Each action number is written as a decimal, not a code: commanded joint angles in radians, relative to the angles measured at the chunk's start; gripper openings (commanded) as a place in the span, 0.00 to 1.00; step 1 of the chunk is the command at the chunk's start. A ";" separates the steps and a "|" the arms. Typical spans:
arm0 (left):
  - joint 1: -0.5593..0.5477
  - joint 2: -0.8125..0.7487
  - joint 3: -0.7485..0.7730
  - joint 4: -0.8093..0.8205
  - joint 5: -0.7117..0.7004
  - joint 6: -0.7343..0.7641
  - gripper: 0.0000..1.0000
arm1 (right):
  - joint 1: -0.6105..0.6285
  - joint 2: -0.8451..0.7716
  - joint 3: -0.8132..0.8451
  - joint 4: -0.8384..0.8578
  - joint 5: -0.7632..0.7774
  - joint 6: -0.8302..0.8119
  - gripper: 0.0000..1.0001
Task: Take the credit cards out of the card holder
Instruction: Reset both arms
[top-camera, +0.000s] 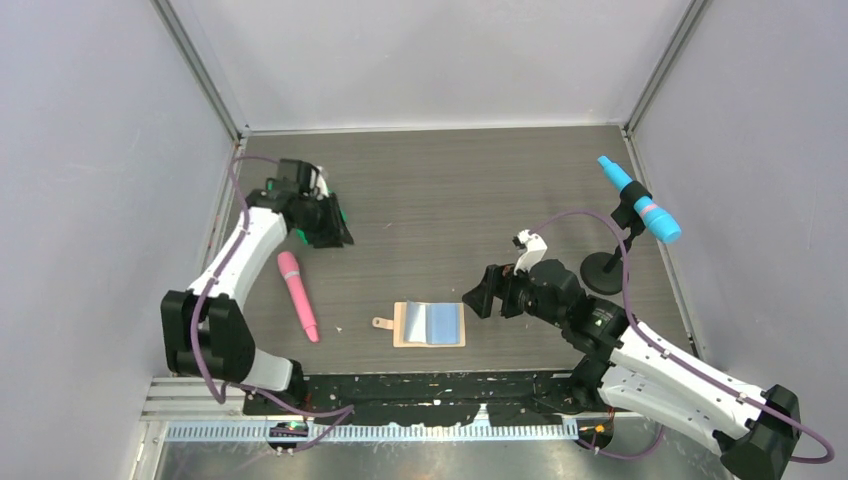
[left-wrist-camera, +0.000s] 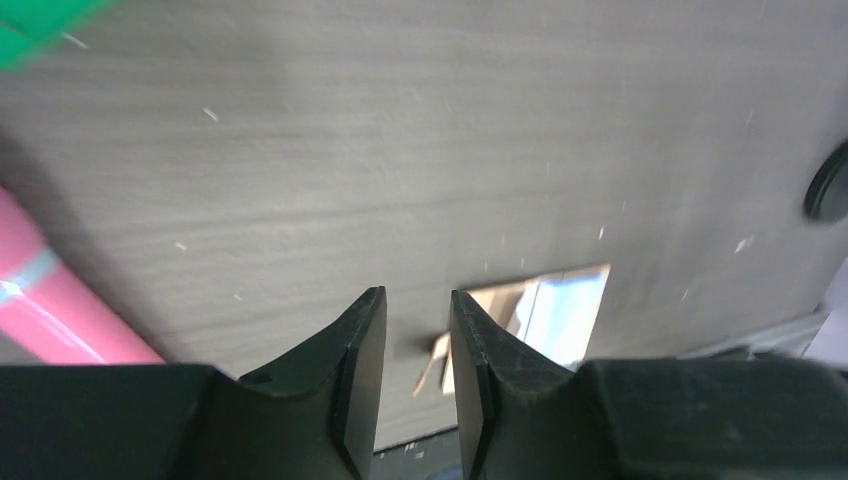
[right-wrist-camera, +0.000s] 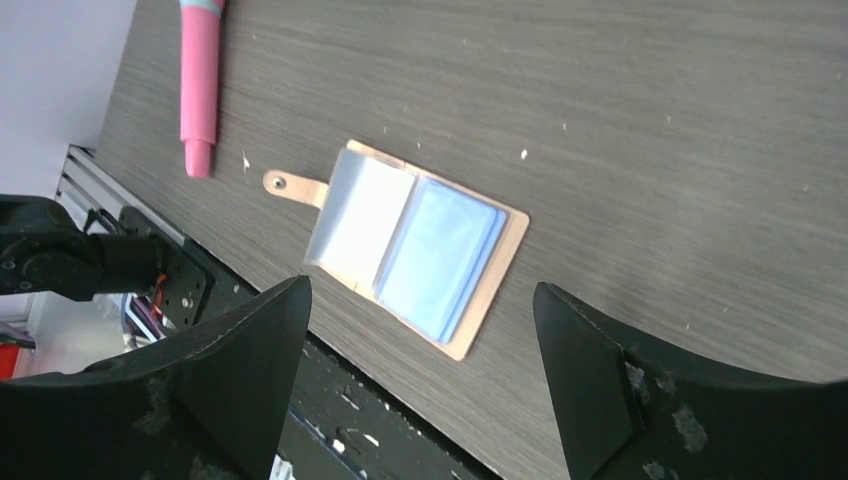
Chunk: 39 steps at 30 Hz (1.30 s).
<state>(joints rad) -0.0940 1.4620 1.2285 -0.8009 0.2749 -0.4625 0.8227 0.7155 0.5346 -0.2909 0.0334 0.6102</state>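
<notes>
fingers (right-wrist-camera: 585, 365) of right gripper (top-camera: 478, 293) wide; card holder (right-wrist-camera: 503, 262) lies crosswise, tab (right-wrist-camera: 290, 187) left

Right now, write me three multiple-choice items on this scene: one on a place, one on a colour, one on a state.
1. Where is the holder?
A. On the table, near its front edge
B. At the back wall
C. In the far left corner

2. What colour is the marker left of it?
A. Green
B. Pink
C. Yellow

3. How is the right gripper?
A. Open, empty
B. Shut on the holder
C. Shut on a card

Answers:
1 A: it lies flat by the front edge, between the arms.
2 B: its barrel is pink.
3 A: its jaws stand wide apart, gripping nothing.
</notes>
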 joint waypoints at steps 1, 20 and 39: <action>-0.128 -0.141 -0.134 0.061 0.034 0.027 0.33 | -0.004 -0.027 -0.035 0.000 -0.052 0.022 0.89; -0.403 -0.896 -0.535 0.272 -0.027 -0.025 0.63 | -0.004 -0.286 0.144 -0.276 0.280 -0.161 0.95; -0.403 -1.057 -0.530 0.205 0.012 -0.022 1.00 | -0.004 -0.384 0.226 -0.301 0.339 -0.147 0.96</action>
<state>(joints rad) -0.4957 0.3985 0.6930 -0.6079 0.2592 -0.4927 0.8223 0.3340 0.7296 -0.6037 0.3538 0.4545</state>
